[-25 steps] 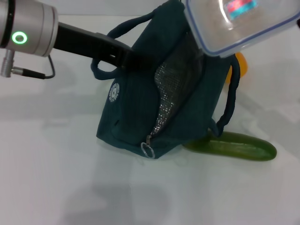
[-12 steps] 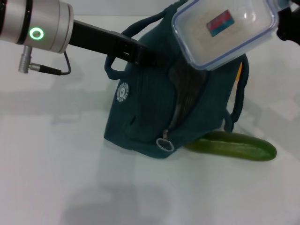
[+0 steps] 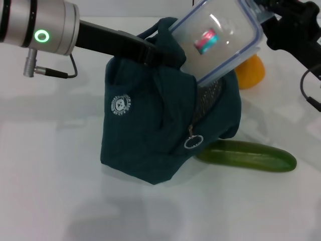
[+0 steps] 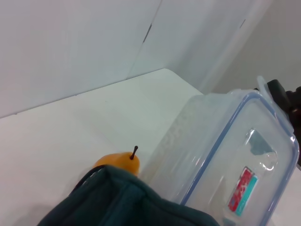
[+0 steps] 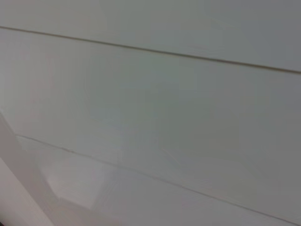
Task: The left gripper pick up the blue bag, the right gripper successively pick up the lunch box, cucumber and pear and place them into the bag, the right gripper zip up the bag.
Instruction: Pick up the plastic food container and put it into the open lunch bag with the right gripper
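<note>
Now, in the head view, the lunch box (image 3: 216,41) has been tipped steeply since a moment ago, its lower end entering the blue bag (image 3: 160,120), gripped by the right gripper (image 3: 273,22); insertion seems begun. The left gripper (image 3: 159,54) is clamped on the bag's top. Beside the bag lie the cucumber (image 3: 246,155) and pear (image 3: 249,70). In the left wrist view, the clear, blue-rimmed box (image 4: 225,160) is seen above the bag (image 4: 117,200). The right wrist view shows neither.

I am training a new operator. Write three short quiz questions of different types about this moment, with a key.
1. True or false: the lunch box lies flat on the table.
2. Which item lies beside the base of the blue bag? A. pear B. cucumber C. spoon
3. Fill in: the left gripper holds the ___ by its top.

Key: 1 false, it is tilted at the bag's opening, at the right gripper; 2 B; 3 blue bag.
</note>
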You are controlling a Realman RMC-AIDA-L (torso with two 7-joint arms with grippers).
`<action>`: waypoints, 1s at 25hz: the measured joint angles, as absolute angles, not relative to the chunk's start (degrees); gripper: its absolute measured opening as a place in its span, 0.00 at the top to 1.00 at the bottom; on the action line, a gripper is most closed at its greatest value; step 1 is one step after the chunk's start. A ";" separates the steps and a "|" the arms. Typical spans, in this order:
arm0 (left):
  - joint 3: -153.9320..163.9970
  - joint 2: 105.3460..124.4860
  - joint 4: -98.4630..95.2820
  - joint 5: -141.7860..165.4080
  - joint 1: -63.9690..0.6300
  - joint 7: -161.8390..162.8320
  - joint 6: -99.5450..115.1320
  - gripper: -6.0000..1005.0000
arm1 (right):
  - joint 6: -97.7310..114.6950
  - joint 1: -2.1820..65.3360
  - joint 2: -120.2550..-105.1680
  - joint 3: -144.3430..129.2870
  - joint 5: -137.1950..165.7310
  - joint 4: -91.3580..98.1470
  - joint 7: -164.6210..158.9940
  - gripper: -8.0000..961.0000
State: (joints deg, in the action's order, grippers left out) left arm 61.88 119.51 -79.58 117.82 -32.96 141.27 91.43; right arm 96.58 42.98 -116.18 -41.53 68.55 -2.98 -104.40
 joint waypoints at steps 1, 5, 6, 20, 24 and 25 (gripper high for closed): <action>61.88 119.53 -79.16 117.82 -32.96 140.94 91.24 0.95 | 96.21 43.21 -116.18 -41.50 68.81 -2.98 -104.39 0.89; 61.75 119.54 -77.42 117.48 -33.22 138.91 90.61 0.95 | 95.58 43.66 -116.18 -41.47 69.19 -2.99 -104.17 0.89; 61.73 119.53 -77.00 117.36 -33.29 138.43 90.33 0.95 | 95.57 43.67 -116.19 -41.47 69.22 -2.99 -104.11 0.89; 61.51 119.39 -76.43 110.78 -32.60 131.18 89.56 0.95 | 92.85 43.45 -116.19 -41.59 69.94 -2.99 -103.44 0.89; 61.51 119.43 -76.27 109.78 -32.53 129.11 89.55 0.95 | 91.93 43.69 -116.19 -41.59 70.29 -2.99 -103.10 0.89; 61.51 119.45 -76.27 109.76 -32.53 128.78 89.55 0.95 | 91.63 43.75 -116.19 -41.59 70.31 -2.99 -103.05 0.89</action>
State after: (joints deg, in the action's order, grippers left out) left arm 61.51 119.45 -76.27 109.76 -32.53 128.78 89.55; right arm 91.63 43.75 -116.19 -41.59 70.31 -2.99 -103.05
